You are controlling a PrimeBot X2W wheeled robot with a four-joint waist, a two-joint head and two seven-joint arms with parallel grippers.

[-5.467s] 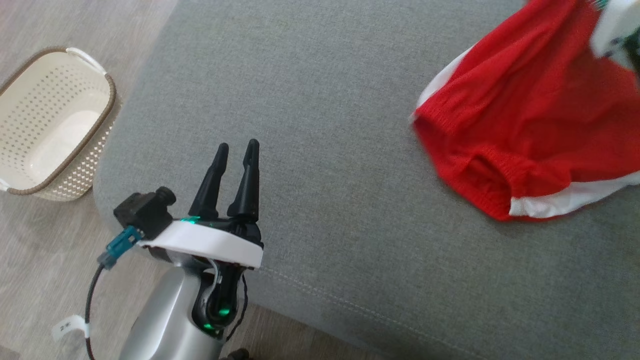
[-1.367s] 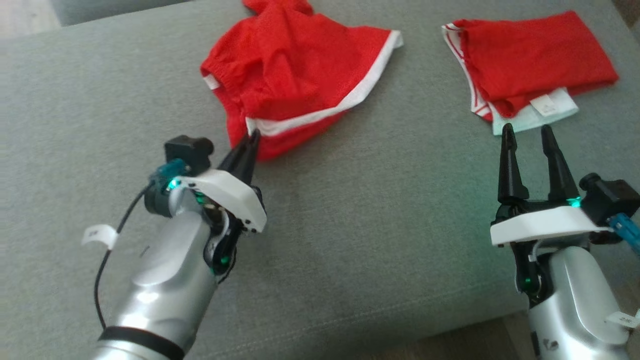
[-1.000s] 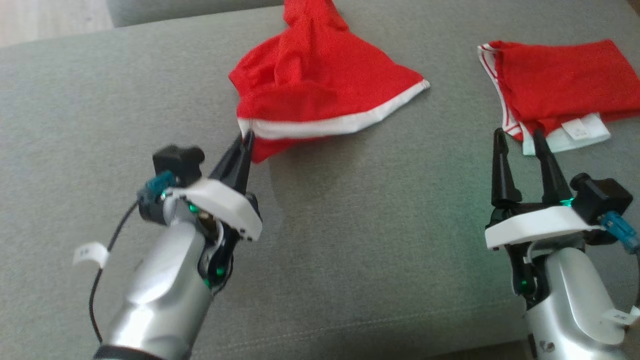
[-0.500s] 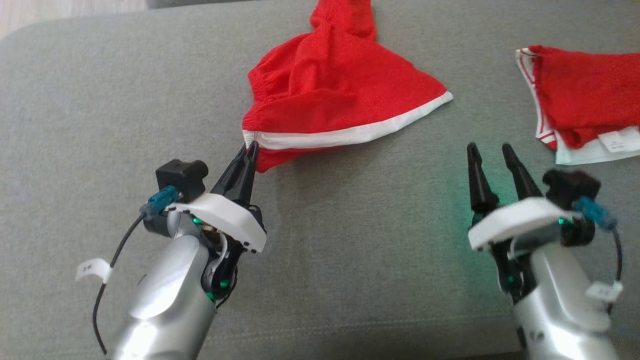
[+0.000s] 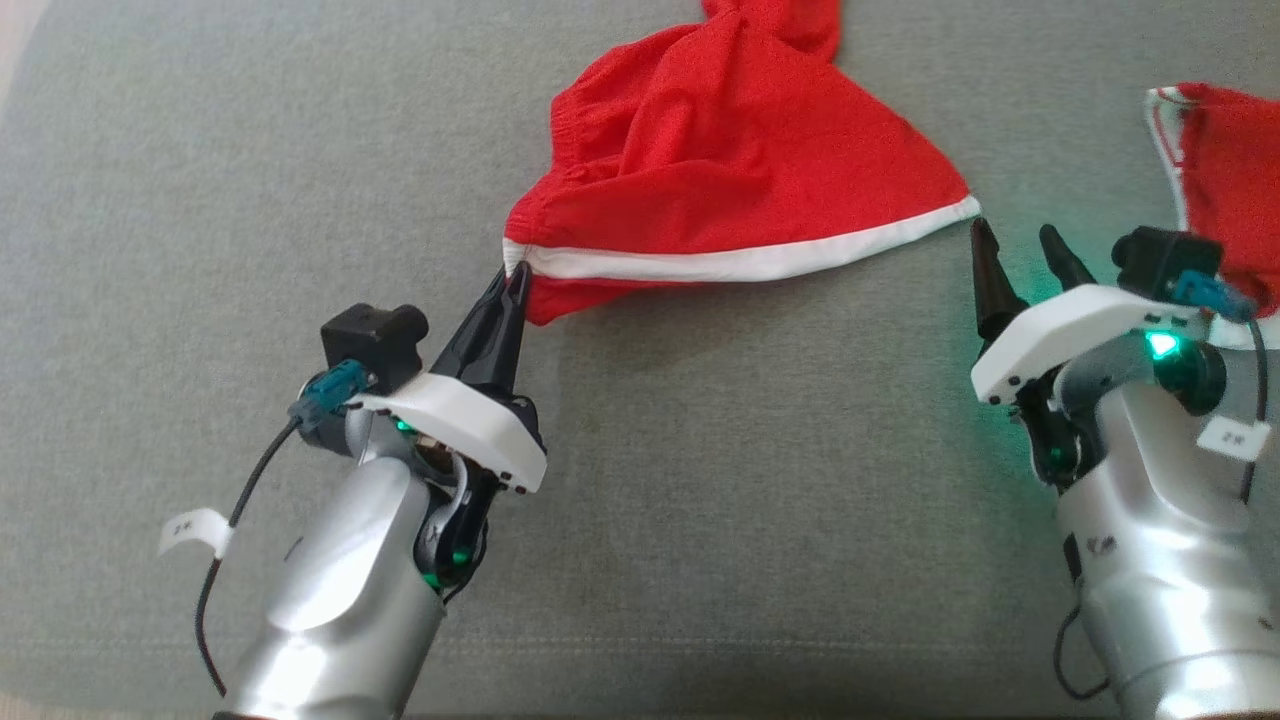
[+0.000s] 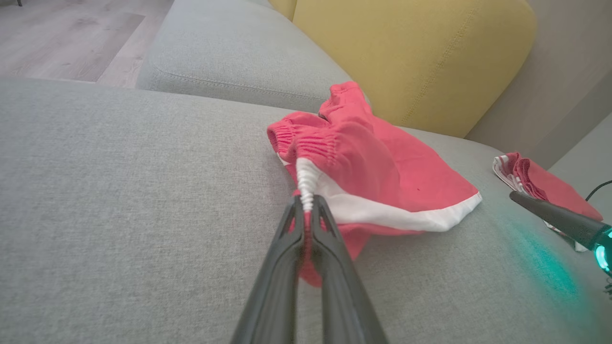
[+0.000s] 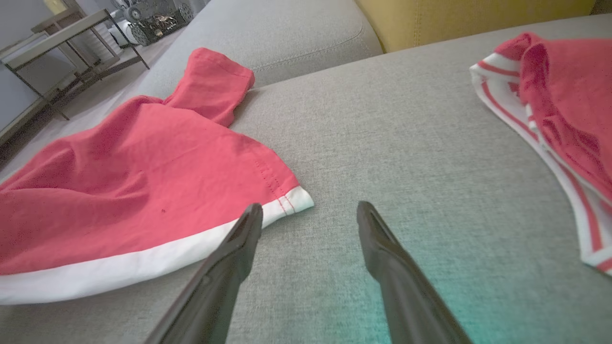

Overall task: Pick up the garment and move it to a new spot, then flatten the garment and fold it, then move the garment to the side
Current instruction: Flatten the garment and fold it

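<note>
The garment [image 5: 740,170] is a pair of red shorts with white trim, rumpled on the grey sofa seat [image 5: 700,480]. My left gripper [image 5: 513,280] is shut on the garment's near-left corner, pinching the white trim [image 6: 306,184]. The fabric stretches from that corner up toward the seat's back. My right gripper [image 5: 1012,240] stands open just beside the garment's right corner [image 7: 296,198]; in the right wrist view its left fingertip [image 7: 251,217] sits at the white hem's edge, and nothing lies between the fingers.
A second red garment with white stripes [image 5: 1215,190] lies folded at the right of the seat [image 7: 559,110]. A yellow back cushion [image 6: 411,52] rises behind. Bare grey cushion spreads to the left and toward the front edge.
My left gripper has closed on the corner and drawn the garment out. My right gripper has moved down and in toward the garment's right corner. The head camera has shifted.
</note>
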